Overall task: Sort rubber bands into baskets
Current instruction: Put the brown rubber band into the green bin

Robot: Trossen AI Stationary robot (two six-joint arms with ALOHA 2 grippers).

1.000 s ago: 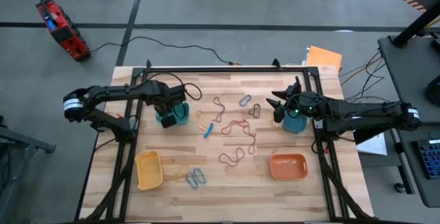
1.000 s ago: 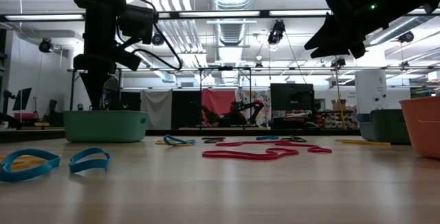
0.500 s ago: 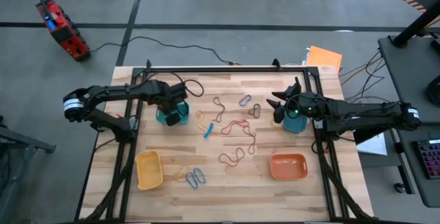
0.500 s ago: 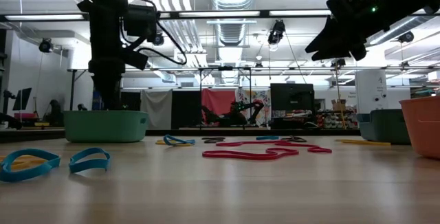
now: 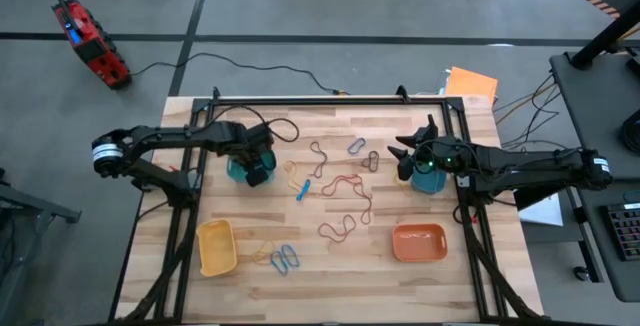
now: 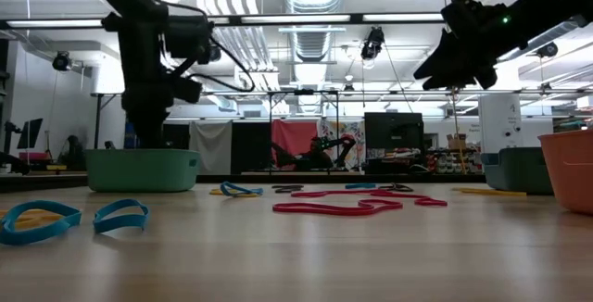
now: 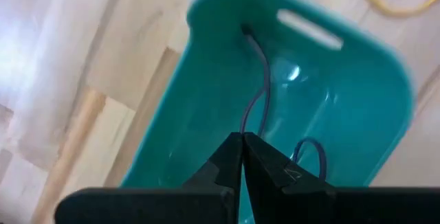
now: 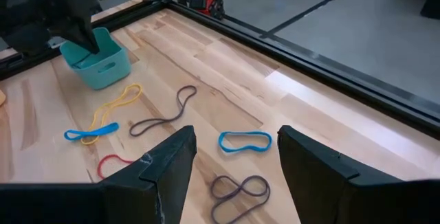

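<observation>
**Ana:** Four small plastic baskets on the wooden table (image 5: 330, 266): teal-green basket (image 5: 240, 173) at centre left, blue basket (image 5: 428, 181) at centre right, yellow basket (image 5: 216, 247) lower left, orange basket (image 5: 418, 243) lower right. Loose rubber bands (image 5: 340, 188) sprawl across the middle between them.

**Ben:** And the left gripper (image 5: 256, 171)?

**Ana:** Over the teal-green basket, fingers pressed together, pinching a thin grey rubber band (image 7: 256, 100) that hangs into the basket; another grey loop (image 7: 309, 152) lies inside.

**Ben:** The high view hides that band entirely; only the left wrist view shows it. The right gripper (image 5: 402, 150)?

**Ana:** Hovering above the blue basket at centre right, fingers partly open, holding nothing. Its wrist view looks past them at a small blue band (image 8: 245, 140) and a dark grey twisted band (image 8: 238, 191).

**Ben:** Room to move?

**Ana:** A black metal frame (image 5: 330, 100) rims the table's top edge. The lower centre is open wood, apart from two blue bands (image 5: 286, 258). From the low view, a long red band (image 6: 352, 205) lies mid-table.
</observation>
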